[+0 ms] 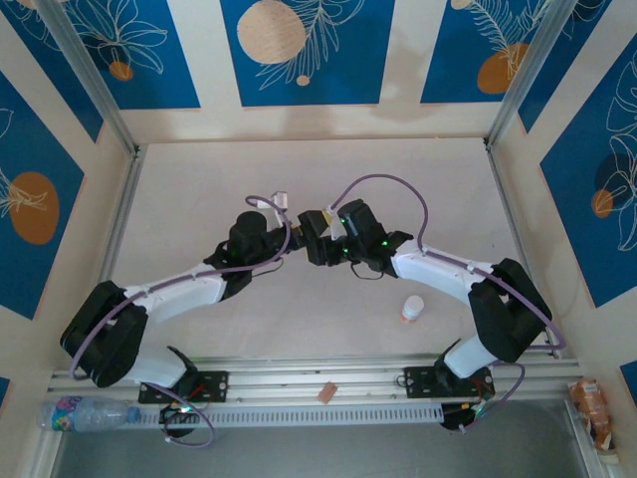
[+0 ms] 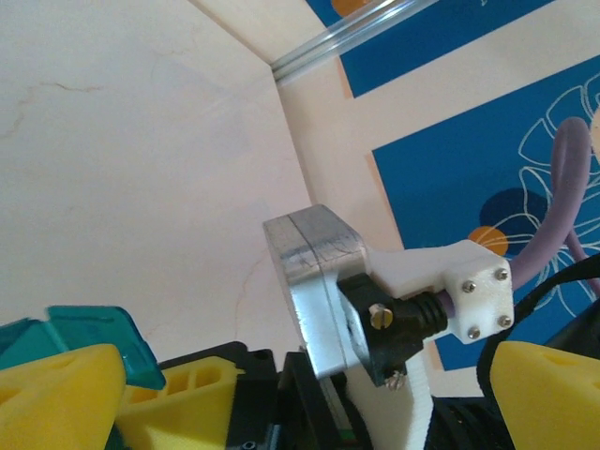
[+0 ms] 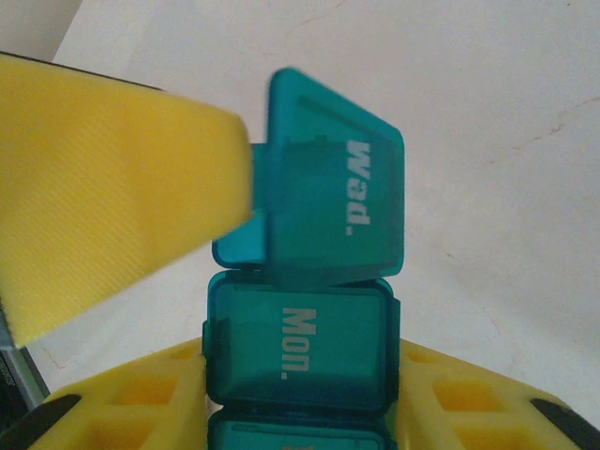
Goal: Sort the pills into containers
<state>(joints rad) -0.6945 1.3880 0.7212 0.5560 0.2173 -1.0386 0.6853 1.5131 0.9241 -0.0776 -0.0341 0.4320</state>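
Teal pill box (image 3: 248, 361), white lettering (image 3: 298, 343)

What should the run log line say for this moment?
right pincer: shut on teal pill box | left pincer: open, finger at raised Wed. lid | Mon. lid: closed

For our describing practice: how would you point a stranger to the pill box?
Start over the middle of the pale table. The right gripper clamps a teal pill box there. Unlike the white bottle nearby, it has lids marked Mon. and Wed.
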